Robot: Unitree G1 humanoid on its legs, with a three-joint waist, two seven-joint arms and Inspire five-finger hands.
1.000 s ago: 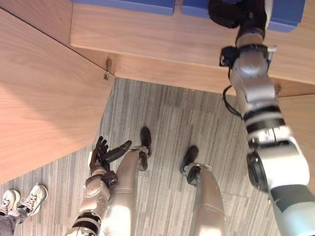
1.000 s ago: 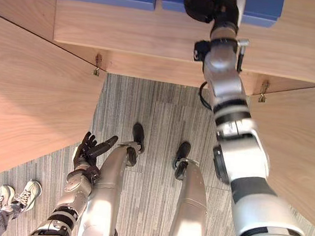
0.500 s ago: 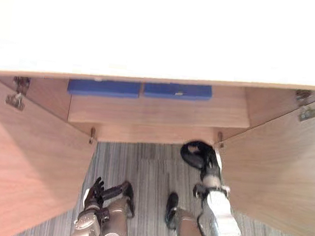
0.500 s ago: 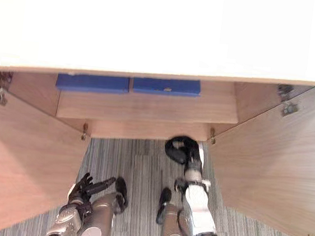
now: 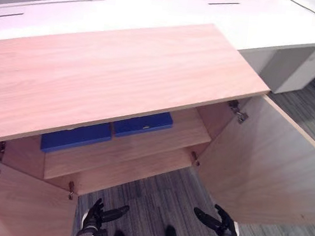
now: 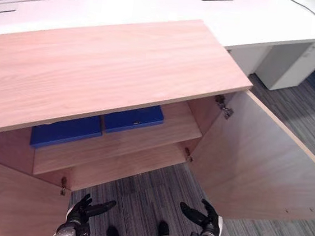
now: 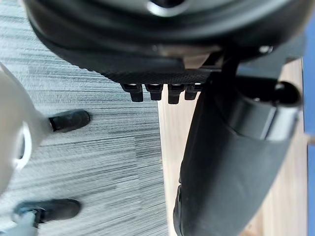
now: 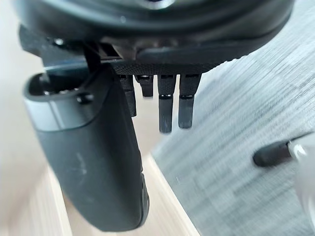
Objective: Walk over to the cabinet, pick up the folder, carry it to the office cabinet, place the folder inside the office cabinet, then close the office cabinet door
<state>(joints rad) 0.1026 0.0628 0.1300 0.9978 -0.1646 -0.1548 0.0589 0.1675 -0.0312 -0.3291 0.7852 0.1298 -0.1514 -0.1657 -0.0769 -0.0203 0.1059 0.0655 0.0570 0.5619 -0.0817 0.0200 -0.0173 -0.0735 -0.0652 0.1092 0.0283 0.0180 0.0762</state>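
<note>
**While both doors stand open, the folders lie on the shelf and the hands hang empty**

Since the two blue folders [image 5: 75,137] lie flat, side by side, on the upper shelf [image 5: 160,143] of the office cabinet [image 5: 117,74], the placing looks done and the closing is what remains. They sit under the wooden top, set back from the shelf's near edge, so they are unlikely to block a door.

Both hands are low and near, over the striped floor [image 5: 149,196]. The left hand [image 5: 93,219] and the right hand [image 5: 223,229] have their fingers spread and relaxed, holding nothing, and each wrist view shows straight fingers.

The right door [image 5: 265,163] is swung wide toward the near right; the left door [image 5: 18,210] stands out on the near left. The risks lie there:

- A hand pushing close to the hinge side may get little swing and slip along the panel.
- Fingers left on the door's free edge could be pinched against the cabinet as it shuts.
- The robot stands between the two doors, so a door swinging in may strike the opposite arm.
- Closing one door alone would leave the cabinet half open.
</note>
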